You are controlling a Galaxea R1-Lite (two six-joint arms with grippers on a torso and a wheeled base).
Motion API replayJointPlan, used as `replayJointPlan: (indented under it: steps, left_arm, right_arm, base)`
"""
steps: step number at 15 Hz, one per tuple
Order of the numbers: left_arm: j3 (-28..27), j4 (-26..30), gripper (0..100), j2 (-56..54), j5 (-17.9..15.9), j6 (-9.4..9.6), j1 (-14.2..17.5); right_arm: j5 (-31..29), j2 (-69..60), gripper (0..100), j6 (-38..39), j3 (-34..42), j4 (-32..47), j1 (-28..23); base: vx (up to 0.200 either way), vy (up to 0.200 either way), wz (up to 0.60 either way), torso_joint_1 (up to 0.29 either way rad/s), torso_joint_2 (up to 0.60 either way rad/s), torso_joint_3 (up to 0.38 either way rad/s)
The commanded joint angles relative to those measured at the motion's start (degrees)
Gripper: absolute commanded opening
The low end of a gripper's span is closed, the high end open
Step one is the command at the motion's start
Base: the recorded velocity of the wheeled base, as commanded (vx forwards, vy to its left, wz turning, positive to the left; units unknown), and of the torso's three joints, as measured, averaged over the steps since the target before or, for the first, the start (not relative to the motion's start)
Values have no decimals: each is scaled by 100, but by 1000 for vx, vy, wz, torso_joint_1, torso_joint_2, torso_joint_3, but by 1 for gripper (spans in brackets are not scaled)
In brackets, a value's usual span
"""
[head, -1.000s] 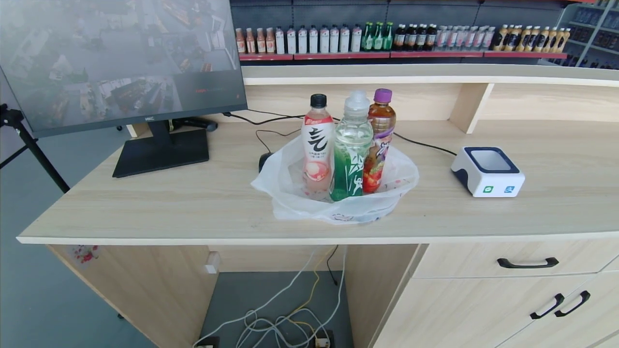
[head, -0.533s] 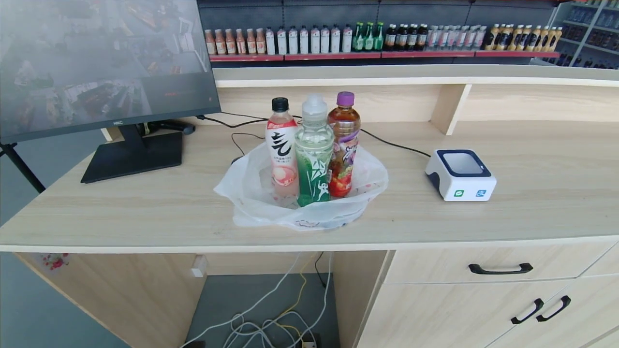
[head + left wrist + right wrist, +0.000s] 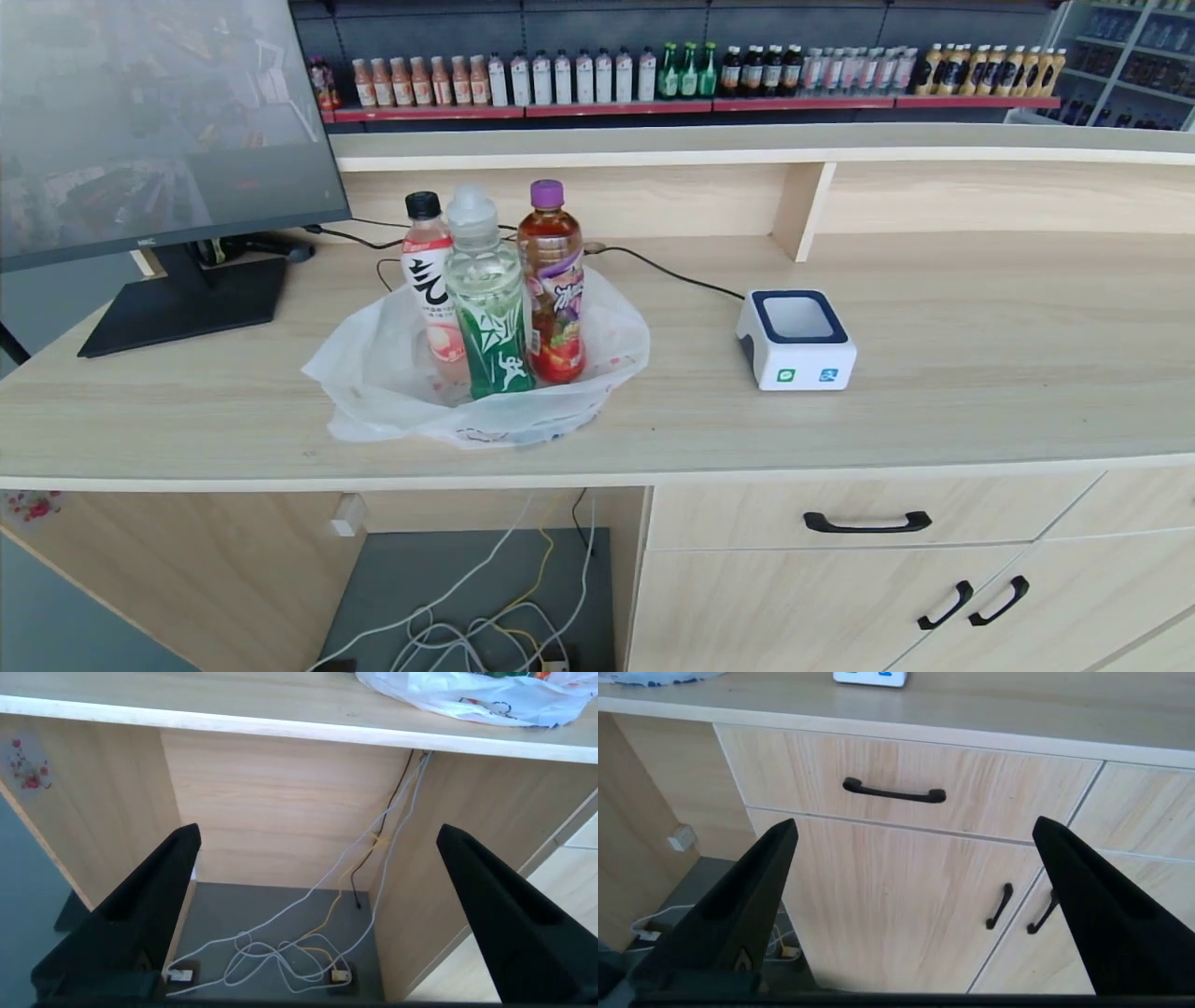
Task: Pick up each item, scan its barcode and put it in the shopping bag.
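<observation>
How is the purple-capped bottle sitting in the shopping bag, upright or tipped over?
Upright. The purple-capped bottle stands cap-up inside the shopping bag, right beside the clear bottle.

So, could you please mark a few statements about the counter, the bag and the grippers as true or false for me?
1. Three bottles stand upright in the white plastic shopping bag. True.
2. The white box-shaped scanner with the dark blue rim lies inside the bag. False: it sits on the light wooden counter, apart from the bag, to its right.
3. The left gripper is shut on a bottle. False: it is open and holds nothing.
4. Of the three, the purple-capped brown bottle stands nearest the scanner. True.
</observation>
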Motion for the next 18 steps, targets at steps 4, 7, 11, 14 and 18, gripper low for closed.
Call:
replayJointPlan:
  steps: [4, 7, 11, 14, 18]
  left_arm:
    - [0, -7, 100, 6, -7, 12, 0]
    - [0, -7, 100, -2, -7, 29, 0]
    - [0, -7, 100, -2, -7, 29, 0]
    - [0, -7, 100, -2, -7, 29, 0]
    - [0, -7, 100, -2, -7, 29, 0]
  right_arm:
    - [2, 2, 100, -4, 0, -1, 2]
    - [10, 2, 100, -13, 0, -1, 2]
    - [19, 2, 100, -22, 0, -1, 2]
    - [10, 2, 100, -13, 0, -1, 2]
    - [-174, 2, 100, 48, -9, 271, -6]
  base:
    - [0, -200, 0, 0, 2, 1]
    - [0, 0, 0, 0, 0, 0]
    - [0, 0, 0, 0, 0, 0]
    - [0, 0, 0, 0, 0, 0]
    - [0, 0, 0, 0, 0, 0]
